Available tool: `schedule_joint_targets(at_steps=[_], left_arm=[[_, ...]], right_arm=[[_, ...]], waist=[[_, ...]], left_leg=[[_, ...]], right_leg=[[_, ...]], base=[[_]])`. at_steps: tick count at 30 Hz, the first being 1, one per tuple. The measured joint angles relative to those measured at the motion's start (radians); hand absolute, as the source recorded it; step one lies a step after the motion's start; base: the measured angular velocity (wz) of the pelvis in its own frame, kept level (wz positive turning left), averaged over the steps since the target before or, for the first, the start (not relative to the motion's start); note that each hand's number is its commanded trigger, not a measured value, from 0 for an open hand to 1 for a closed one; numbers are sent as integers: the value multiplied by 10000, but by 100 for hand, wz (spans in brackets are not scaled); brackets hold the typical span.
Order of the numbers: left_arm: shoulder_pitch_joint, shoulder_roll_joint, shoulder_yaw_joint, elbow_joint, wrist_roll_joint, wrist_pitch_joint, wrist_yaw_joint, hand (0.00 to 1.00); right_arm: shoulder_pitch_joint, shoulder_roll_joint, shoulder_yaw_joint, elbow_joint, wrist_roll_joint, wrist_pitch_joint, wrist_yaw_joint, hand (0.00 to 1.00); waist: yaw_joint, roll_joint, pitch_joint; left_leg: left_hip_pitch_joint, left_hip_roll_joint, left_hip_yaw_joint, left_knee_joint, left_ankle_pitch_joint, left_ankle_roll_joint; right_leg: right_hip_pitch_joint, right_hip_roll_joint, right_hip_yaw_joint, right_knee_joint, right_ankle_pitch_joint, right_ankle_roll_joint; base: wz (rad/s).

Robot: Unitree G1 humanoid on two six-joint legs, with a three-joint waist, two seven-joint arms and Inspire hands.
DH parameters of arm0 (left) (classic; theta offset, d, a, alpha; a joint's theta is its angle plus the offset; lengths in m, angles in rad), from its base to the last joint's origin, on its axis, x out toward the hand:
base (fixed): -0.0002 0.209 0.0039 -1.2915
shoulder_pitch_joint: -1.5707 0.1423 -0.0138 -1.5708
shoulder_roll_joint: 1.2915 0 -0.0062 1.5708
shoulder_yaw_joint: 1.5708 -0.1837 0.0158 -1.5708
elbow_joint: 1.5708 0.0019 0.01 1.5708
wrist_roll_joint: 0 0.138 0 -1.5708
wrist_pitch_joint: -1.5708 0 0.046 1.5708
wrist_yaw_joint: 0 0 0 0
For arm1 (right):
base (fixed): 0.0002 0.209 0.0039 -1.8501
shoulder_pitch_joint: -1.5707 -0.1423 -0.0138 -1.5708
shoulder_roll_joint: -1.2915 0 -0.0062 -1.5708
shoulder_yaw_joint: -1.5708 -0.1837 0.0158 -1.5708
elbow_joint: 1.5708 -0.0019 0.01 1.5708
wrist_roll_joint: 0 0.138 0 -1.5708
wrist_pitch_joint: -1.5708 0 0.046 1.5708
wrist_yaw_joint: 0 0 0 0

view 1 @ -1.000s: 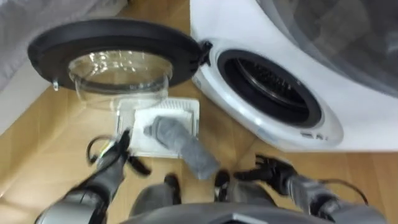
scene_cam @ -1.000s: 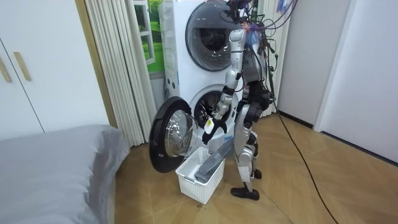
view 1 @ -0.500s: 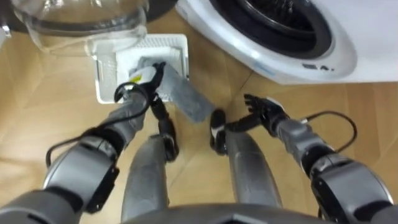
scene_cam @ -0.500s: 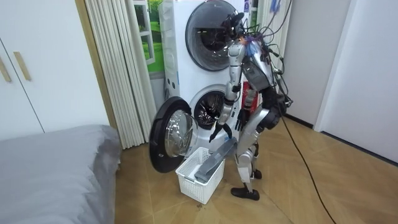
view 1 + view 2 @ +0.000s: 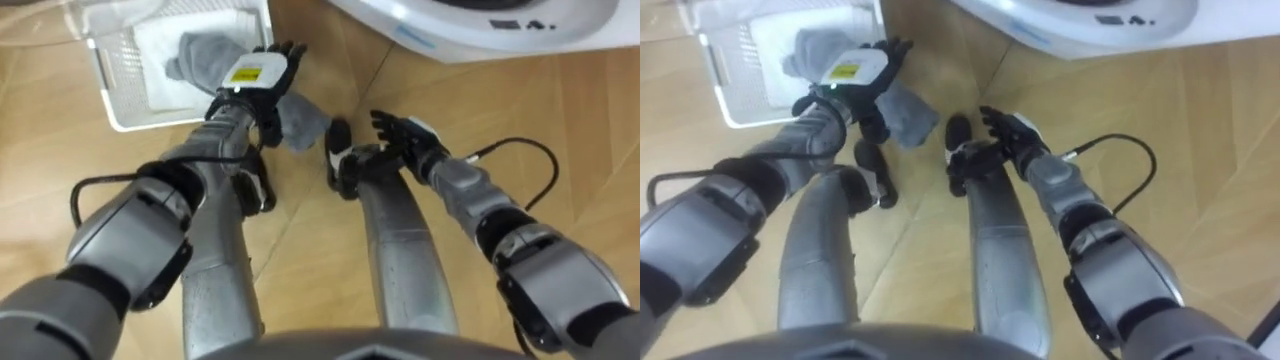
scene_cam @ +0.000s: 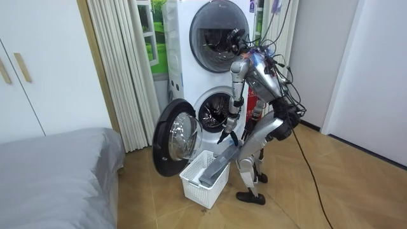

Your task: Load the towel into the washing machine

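Hovering over the grey towel (image 5: 200,58): left hand (image 5: 255,75), fingers (image 5: 285,52) straight and apart; contact cannot be told. Towel: one end bunched in the white basket (image 5: 112,80), long axis running out over the basket's rim toward the robot's feet. Right hand (image 5: 402,135): fingers spread, holding nothing, apart from the towel, below the washing machine (image 5: 480,25). Left hand nearer, so likely the one to grasp.

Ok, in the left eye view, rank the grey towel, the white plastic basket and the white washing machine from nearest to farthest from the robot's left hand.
1. grey cloth towel, right by the left hand, trailing beneath it.
2. white plastic slatted basket, holding the towel, off to the left.
3. white washing machine, upper right, clearly farthest.
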Motion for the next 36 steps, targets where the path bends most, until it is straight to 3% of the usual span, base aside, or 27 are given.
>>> schedule_joint_targets(at_steps=[5,11,13,14,16,17,25,36], left_arm=[[-55,1,-742,-37,30,-7,-45,0],[-142,35,-780,78,19,-10,-191,0],[-140,66,-928,241,2,-10,-376,24],[-113,86,-1021,293,-56,-12,-550,51],[-129,91,-1171,310,-173,-16,-857,70],[-136,92,-1179,317,-211,-19,-957,100],[-194,781,-2194,311,-749,-28,-2432,100],[-217,776,-2917,235,-751,231,-4313,100]], right_arm=[[-41,25,265,-285,216,-122,32,0],[-296,60,288,-283,141,-213,105,0],[-331,142,290,-257,142,-213,104,0],[-353,187,290,-259,143,-236,111,0],[-398,194,289,-255,146,-319,110,0],[-425,194,298,-247,151,-326,110,0],[-696,312,378,-242,405,-444,91,0],[-890,595,463,386,583,-448,188,0]], waist=[[-373,-1,-1],[-577,-10,-6],[-662,-33,-3],[-763,-35,-3],[-835,-45,-3],[-859,-52,1],[-1249,-131,-5],[-1240,-155,-18]], left_leg=[[-552,167,-31,501,-165,33],[-1091,281,-22,735,-185,41],[-1144,338,-25,801,-215,7],[-1143,339,-23,797,-220,-1],[-1153,335,-27,793,-228,-13],[-1156,333,-25,796,-232,-18],[-1301,331,-20,706,-248,-53],[-1081,324,0,442,-236,-67]], right_leg=[[-495,53,-7,375,-76,-24],[-1044,150,4,596,-84,-74],[-1082,161,-5,628,-93,-94],[-1086,138,-25,650,-117,-116],[-1121,113,-27,687,-145,-141],[-1133,104,-25,709,-158,-149],[-1306,82,-50,683,-214,-192],[-1058,41,-147,400,-248,-178]], base=[[-6],[-2],[-3],[0],[0],[0],[0],[0]])
